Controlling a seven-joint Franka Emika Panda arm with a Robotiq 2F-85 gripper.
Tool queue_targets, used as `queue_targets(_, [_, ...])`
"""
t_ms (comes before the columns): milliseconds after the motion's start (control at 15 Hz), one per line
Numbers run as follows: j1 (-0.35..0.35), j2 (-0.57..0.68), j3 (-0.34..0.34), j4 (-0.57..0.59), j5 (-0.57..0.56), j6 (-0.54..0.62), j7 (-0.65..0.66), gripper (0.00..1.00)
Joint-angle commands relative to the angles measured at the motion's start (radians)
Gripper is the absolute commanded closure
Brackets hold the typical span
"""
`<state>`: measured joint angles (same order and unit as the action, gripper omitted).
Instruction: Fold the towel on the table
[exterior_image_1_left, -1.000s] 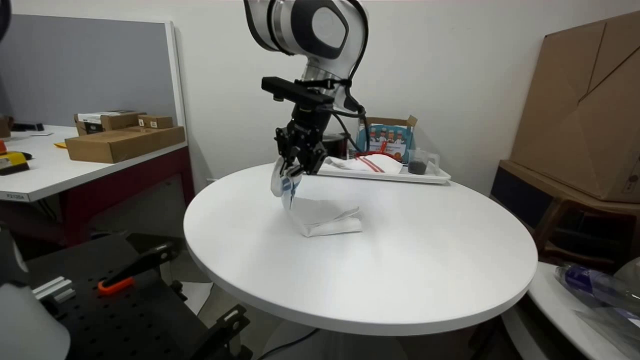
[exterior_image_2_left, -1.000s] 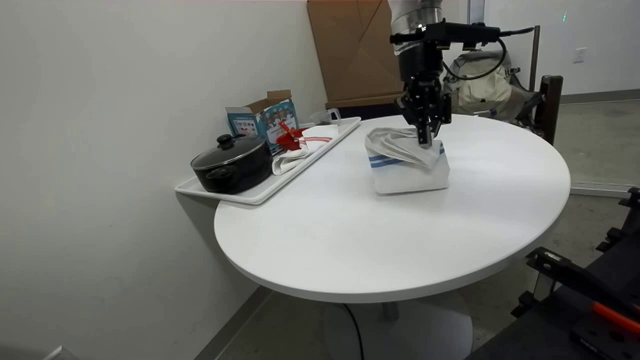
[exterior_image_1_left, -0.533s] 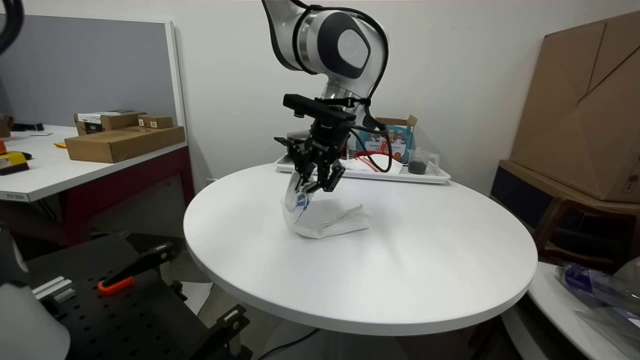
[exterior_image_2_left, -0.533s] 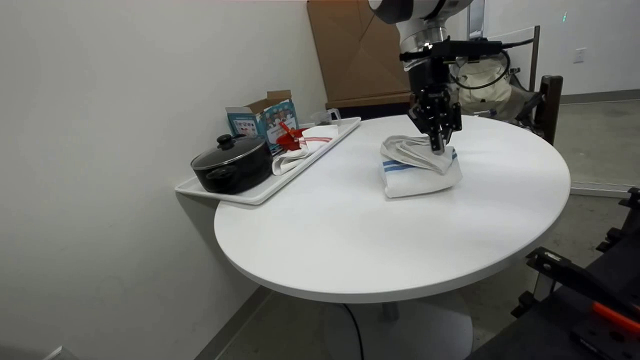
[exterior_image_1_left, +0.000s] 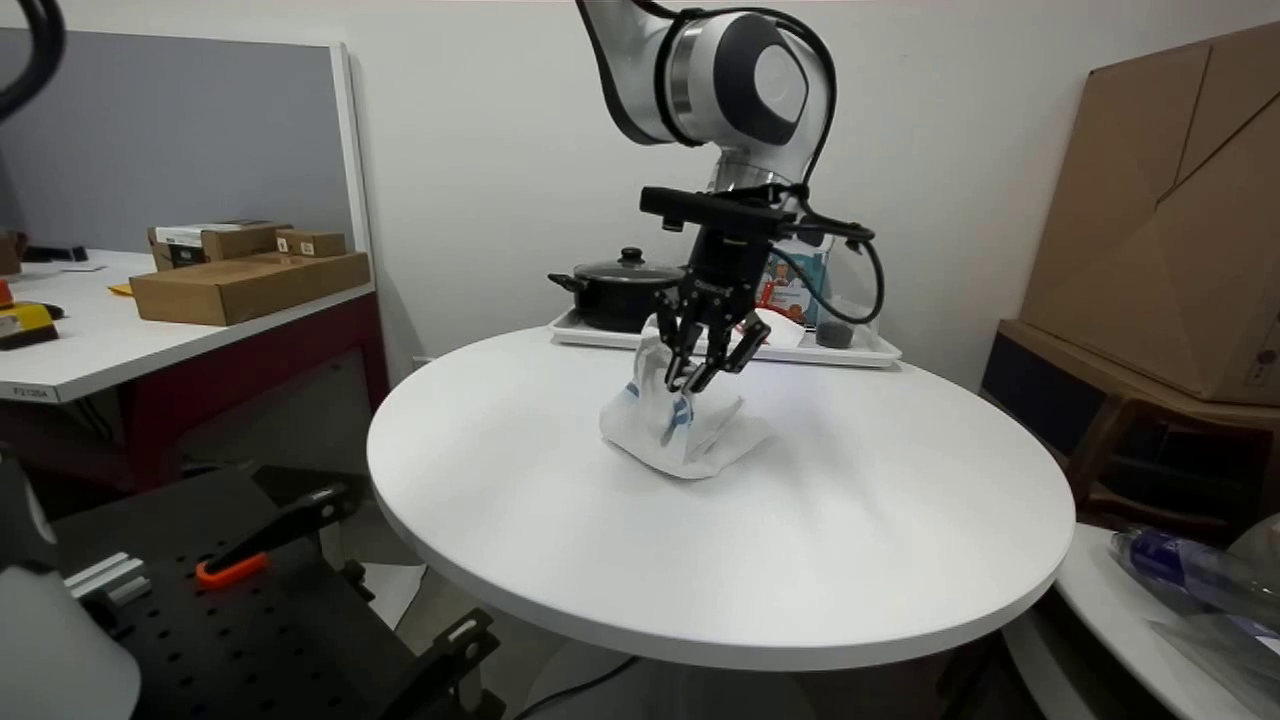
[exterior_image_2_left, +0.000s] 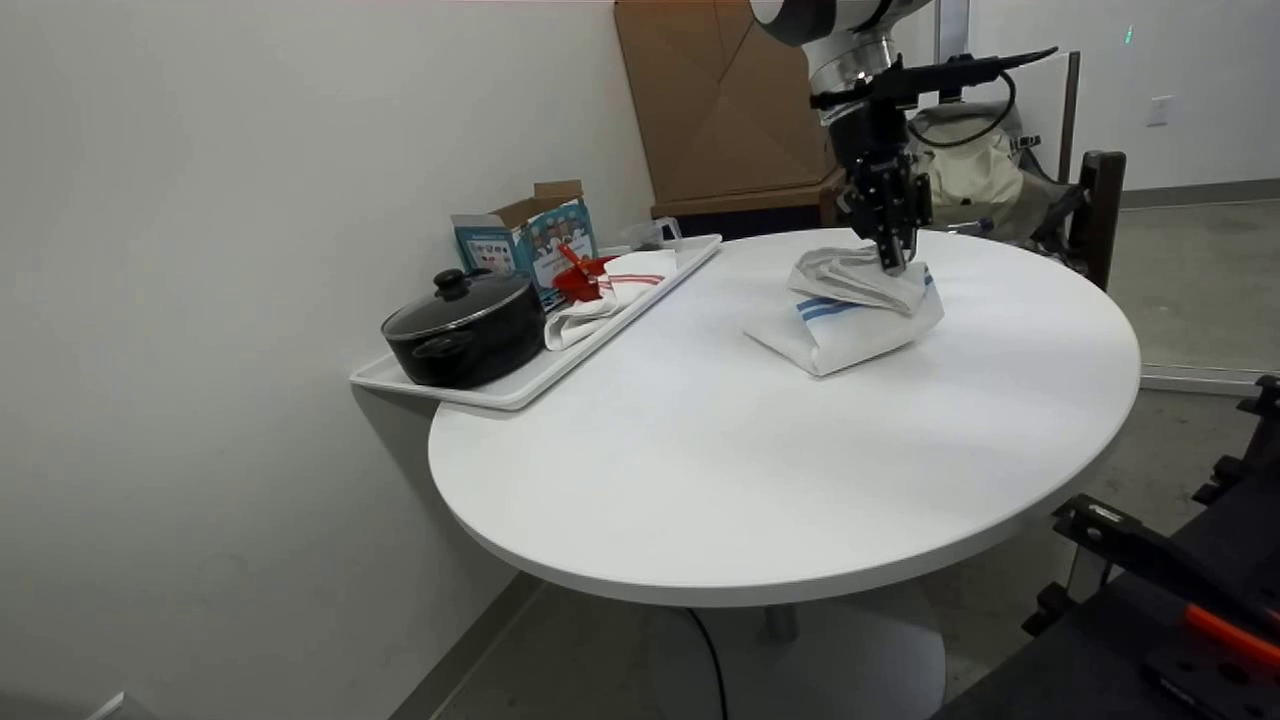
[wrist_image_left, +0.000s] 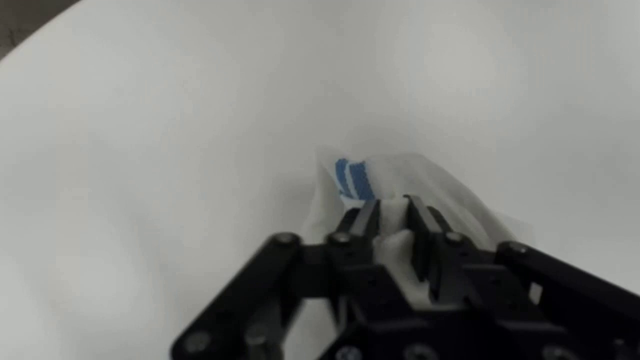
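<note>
in an exterior view, leftmost, over the back rim of the large round table with smooth white top (exterior_image_2_left: 700, 500), a long white rectangular tray (exterior_image_2_left: 522, 384) carries a black round pot with lid (exterior_image_2_left: 470, 350). i suppose they are placed at the rim to give my folding more room. further right on this rim, in the tray, are a blue printed cardboard box (exterior_image_2_left: 545, 225) and a white cloth with red stripes (exterior_image_2_left: 645, 268), which i judge not part of this job. next, near the middle of the table, is the white fabric towel with blue stripes (exterior_image_2_left: 855, 325): its lower layers lie on the table, its upper layers are raised in loose folds. i believe it is lifted so to bring one part over the other; i judge the fold not yet finished. at its raised top stands my black two-finger gripper (wrist_image_left: 393, 212). in the wrist view its jaws are only a little apart, and towel cloth fills this narrow gap, so i take it as a pinch on the upper layers. farthest right, beyond the rim of the table, there is a beige fabric backpack (exterior_image_2_left: 970, 180).
</note>
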<state>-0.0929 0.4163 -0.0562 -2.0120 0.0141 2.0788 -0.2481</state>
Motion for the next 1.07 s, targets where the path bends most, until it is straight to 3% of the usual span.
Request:
queue_targets(0, [-0.019,0.045,-0.022,0.099,-0.041,-0.06,0.037,0.5])
queue_targets(467, [-0.009,0.077,-0.029,0.167,-0.091,-0.065,0.082,0.02])
queue_targets(733, [0.016,0.063,-0.013,0.152,-0.117,-0.058,0.091,0.0])
queue_targets(1000, [0.059,0.001,0.013,0.056,-0.165,-0.035,0.073,0.0])
